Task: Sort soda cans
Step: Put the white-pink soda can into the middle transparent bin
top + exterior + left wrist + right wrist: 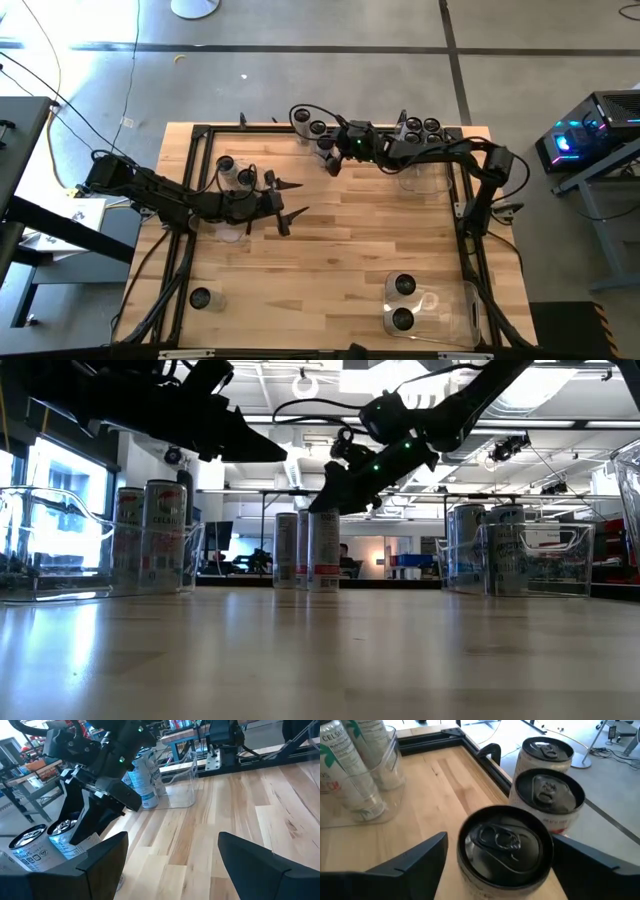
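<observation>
Three loose soda cans [318, 128] stand upright in a row at the table's far middle. My right gripper [502, 865] is open, slanting down at the nearest of them [502, 845]; its fingers stand on either side of that can's top, apart from it. In the low view it [335, 490] hangs just above the row [310, 550]. My left gripper [292, 198] is open and holds nothing; it hovers left of centre, pointing toward the table's right. Other cans stand in clear bins.
Clear bins holding cans stand at the far right [420, 150], the far left [235, 175] and the near right [430, 305]. A single can [201, 297] stands near the near left corner. A black frame [190, 200] runs along the table's edges. Bare wood lies in the middle.
</observation>
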You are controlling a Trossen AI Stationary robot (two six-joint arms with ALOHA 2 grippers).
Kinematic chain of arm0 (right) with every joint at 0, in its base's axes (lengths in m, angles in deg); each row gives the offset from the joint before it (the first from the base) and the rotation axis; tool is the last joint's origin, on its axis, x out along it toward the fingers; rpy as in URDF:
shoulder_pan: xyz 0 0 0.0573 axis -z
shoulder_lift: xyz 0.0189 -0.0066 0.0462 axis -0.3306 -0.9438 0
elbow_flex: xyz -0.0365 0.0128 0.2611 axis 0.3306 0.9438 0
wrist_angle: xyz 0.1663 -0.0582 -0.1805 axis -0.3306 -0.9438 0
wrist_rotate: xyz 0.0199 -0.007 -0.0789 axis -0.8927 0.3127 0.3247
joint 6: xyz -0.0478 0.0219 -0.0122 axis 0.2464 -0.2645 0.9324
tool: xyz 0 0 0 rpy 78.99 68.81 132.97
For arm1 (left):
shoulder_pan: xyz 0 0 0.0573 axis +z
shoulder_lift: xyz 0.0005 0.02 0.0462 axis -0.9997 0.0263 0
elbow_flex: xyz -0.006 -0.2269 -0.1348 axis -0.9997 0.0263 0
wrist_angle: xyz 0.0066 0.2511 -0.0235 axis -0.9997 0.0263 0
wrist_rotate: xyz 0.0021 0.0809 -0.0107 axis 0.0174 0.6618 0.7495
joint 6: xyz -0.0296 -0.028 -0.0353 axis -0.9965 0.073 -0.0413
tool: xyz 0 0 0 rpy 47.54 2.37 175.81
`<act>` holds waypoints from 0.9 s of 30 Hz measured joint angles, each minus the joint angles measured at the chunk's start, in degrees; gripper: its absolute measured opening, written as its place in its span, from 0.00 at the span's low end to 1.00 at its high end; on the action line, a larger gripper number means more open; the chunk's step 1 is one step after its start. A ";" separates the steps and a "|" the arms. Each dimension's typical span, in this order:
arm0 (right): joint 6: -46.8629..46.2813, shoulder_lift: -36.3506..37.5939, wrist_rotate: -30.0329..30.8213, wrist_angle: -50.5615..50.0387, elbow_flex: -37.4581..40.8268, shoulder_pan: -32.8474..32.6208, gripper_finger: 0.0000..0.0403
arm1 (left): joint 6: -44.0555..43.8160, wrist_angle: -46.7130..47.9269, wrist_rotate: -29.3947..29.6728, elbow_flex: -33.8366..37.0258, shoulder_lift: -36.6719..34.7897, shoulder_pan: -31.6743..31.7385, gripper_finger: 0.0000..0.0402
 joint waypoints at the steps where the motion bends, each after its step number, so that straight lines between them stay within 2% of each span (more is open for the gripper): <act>1: 0.00 0.00 0.02 0.00 0.11 0.00 0.78 | -0.11 0.08 0.02 0.00 0.00 -0.07 0.75; 7: 0.31 0.00 -2.92 -0.15 0.12 -0.37 0.59 | -0.06 0.12 0.02 0.00 0.00 -0.60 0.75; 11: 0.68 0.85 -5.72 -0.98 0.17 -2.65 0.59 | -1.00 0.58 2.19 0.00 -1.00 -1.91 0.75; 16: 1.53 2.47 -11.91 -0.58 0.27 -8.92 0.59 | 0.55 6.25 14.85 -0.04 -5.65 -6.12 0.75; 18: 2.49 2.70 -14.36 0.55 0.25 -11.84 0.59 | 1.11 9.22 17.47 -0.04 -8.03 -7.46 0.75; 23: 6.15 1.10 -15.20 0.95 0.25 -19.01 0.59 | -1.91 16.33 17.73 -0.04 -14.32 -10.71 0.75; 27: 9.83 0.65 -15.48 2.61 0.25 -22.42 0.59 | -4.32 26.02 17.71 -0.04 -18.67 -14.52 0.75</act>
